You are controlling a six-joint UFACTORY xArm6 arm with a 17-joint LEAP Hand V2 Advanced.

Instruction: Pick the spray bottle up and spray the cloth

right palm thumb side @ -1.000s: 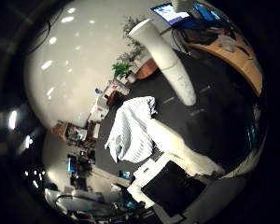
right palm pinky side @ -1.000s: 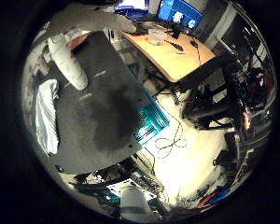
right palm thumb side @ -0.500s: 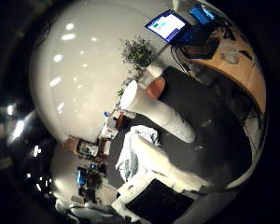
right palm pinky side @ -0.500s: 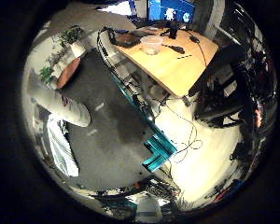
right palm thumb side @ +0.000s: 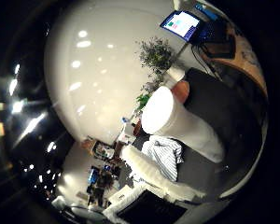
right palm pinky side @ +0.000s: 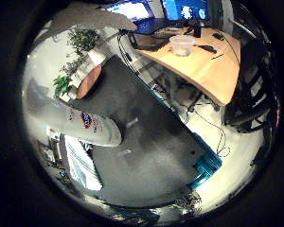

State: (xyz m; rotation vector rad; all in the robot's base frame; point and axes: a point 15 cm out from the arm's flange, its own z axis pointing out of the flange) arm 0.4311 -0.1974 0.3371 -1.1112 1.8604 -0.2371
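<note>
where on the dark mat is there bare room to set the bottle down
The dark mat is bare across its wide middle, from the spray bottle to the edge nearest the wooden desk. It is crowded by the striped cloth beside the bottle, and near the round brown object and plants.

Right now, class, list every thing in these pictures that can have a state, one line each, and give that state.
spray bottle: standing upright on the dark mat, beside the cloth.
striped cloth: crumpled on the mat.
dark mat: spread flat.
monitors: switched on.
clear container: upright on the desk.
</note>
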